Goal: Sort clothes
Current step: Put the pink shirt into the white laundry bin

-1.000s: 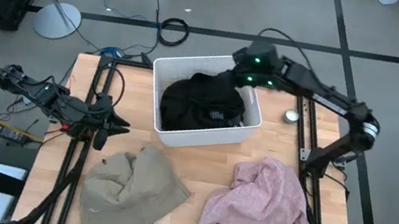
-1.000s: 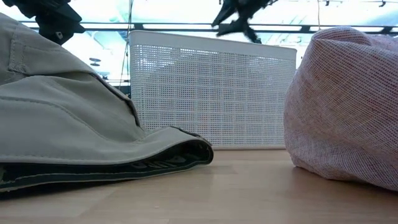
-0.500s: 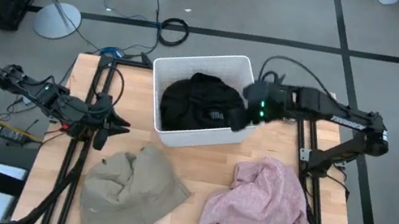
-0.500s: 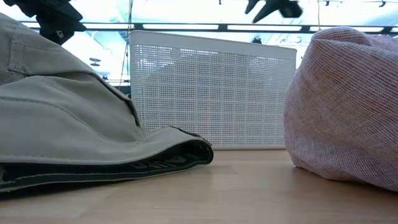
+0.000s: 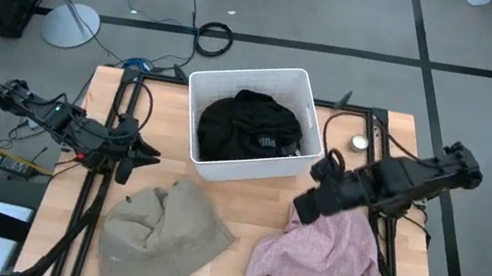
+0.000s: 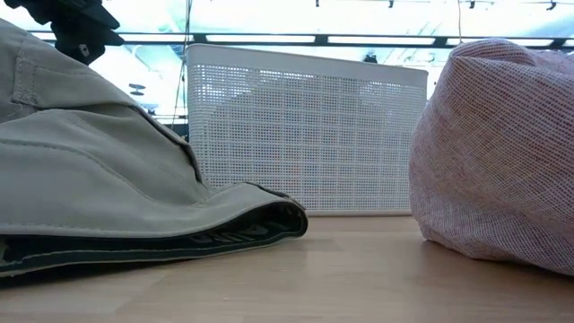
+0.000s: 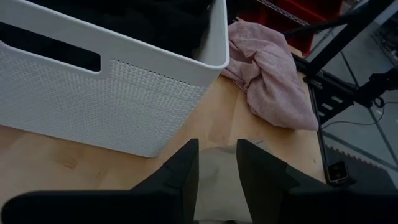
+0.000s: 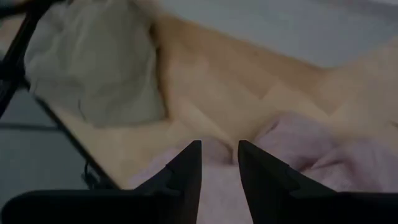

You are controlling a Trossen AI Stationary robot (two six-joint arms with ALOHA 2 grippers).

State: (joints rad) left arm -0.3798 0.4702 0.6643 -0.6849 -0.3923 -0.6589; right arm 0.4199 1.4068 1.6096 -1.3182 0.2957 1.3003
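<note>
Nothing I can actually read from my end. There's a small pale print on the black fabric garment [image 5: 249, 131] lying in the white rectangular plastic bin [image 5: 196, 89], but it's too tiny to make out. Same for the dark band along the hem of the large beige fabric garment [image 6: 99, 170]: some lettering there, not legible.

The high view looks down at a slant on the whole table [image 5: 254, 206]. The low view sits at table height, very near the beige garment [image 6: 90, 161] and the pink garment [image 6: 493, 152], facing the white bin [image 6: 305, 135]. Both wrist views look forward and down past their own fingers; both show these two garments.
</note>
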